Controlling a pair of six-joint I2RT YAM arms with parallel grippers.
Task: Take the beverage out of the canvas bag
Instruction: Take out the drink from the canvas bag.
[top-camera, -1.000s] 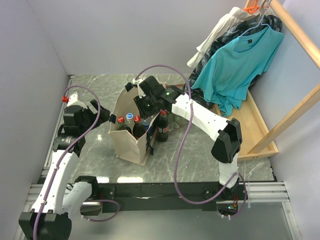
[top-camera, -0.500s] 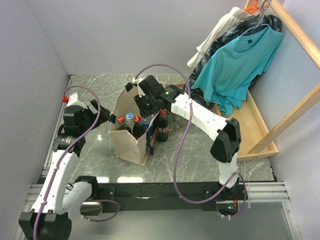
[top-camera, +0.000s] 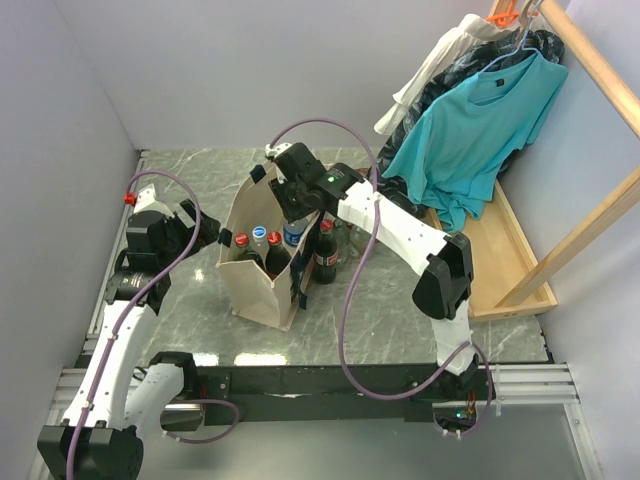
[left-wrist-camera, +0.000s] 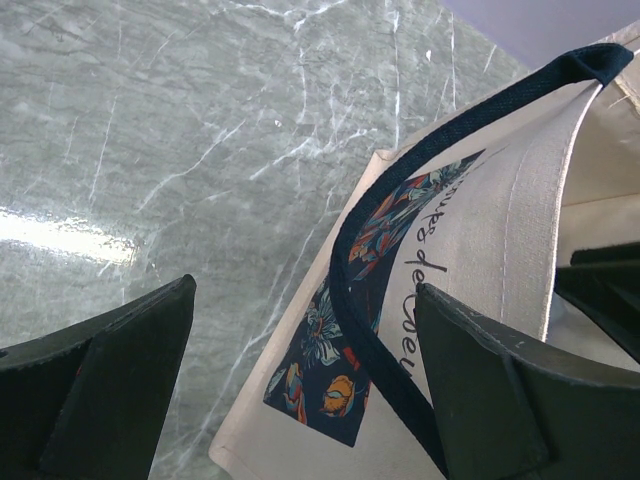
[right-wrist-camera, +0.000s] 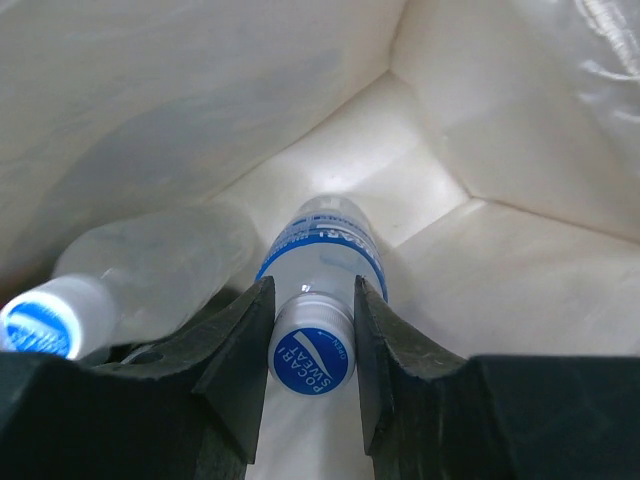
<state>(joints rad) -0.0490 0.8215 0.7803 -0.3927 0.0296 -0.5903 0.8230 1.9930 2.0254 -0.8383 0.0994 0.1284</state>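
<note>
Bottle (right-wrist-camera: 325, 245) caught right at the top! The right gripper (right-wrist-camera: 311, 292) is down inside the canvas bag (top-camera: 258, 292), and its two fingers (right-wrist-camera: 235, 350) pinch the neck just under the blue-and-white cap (right-wrist-camera: 311, 352). The drink stands deep in the bag, near a corner of the pale lining. A second clear bottle (right-wrist-camera: 150, 262) leans just beside it. From above, red caps (top-camera: 240, 239) poke up at the bag's near end, and a cola bottle (top-camera: 325, 255) stands outside on the table (top-camera: 400, 310), just beside the bag's right wall.

How will it handle? Clear plastic and apparently full, so a fair weight hangs from a narrow neck. The wall looks smooth and likely slippery, and the body would probably dent under a squeeze. The neck seems the right spot: it is stiff, and the cap's rim above the fingers should act as a stop. A straight-up pull looks safest, since the soft cloth could fold in or ride up with the bottle.

Over on the other side, the left gripper (left-wrist-camera: 300, 290) has its fingers spread wide, holding nothing. It sits just beside the bag's navy strap (left-wrist-camera: 345, 290) and flowery print (left-wrist-camera: 320, 380), handy for steadying the bag, I'd say.
</note>
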